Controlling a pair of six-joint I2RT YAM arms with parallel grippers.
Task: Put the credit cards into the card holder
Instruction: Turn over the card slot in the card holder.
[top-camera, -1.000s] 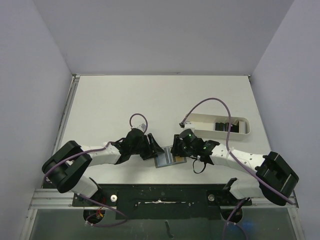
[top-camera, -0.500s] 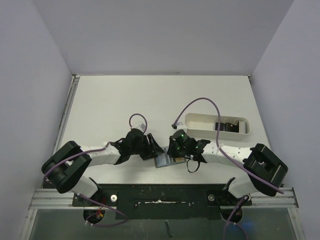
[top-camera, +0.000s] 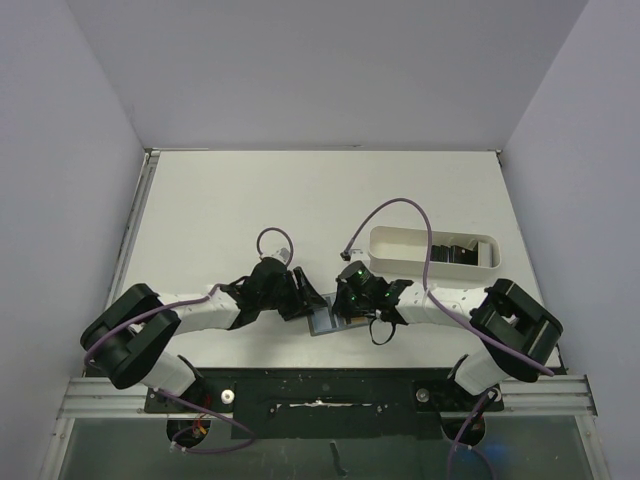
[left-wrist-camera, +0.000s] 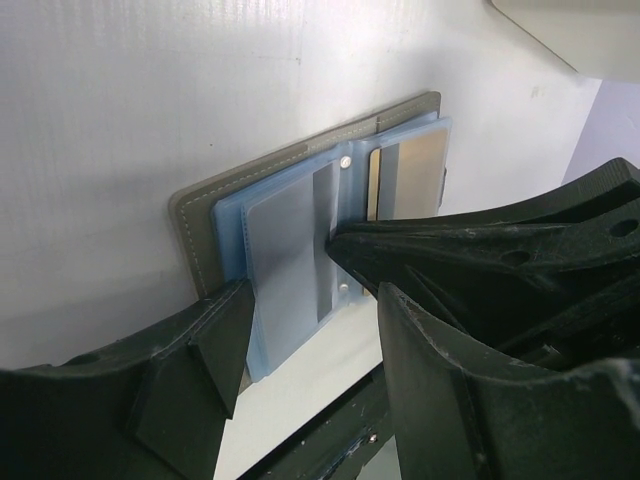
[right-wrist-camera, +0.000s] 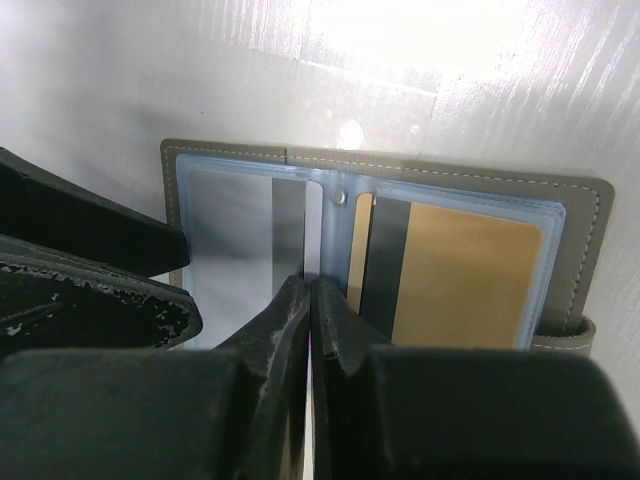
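My right gripper (right-wrist-camera: 310, 288) has just closed fully, apparently on nothing, its tips at the spine of the open grey-olive fabric card holder (right-wrist-camera: 588, 225) lying near-centre under my open left gripper (left-wrist-camera: 310, 325), so I judge the gold-faced plastic card (right-wrist-camera: 465, 275) seated in its right pocket.

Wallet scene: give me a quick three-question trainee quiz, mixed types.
1. True or false: the wallet lies open on the table.
2. The right gripper over the wallet's spine is: A open, B shut, C out of view.
3. Fill in: the spare dark cards lie in the white ____.
Key: 1 true; 2 B; 3 tray.
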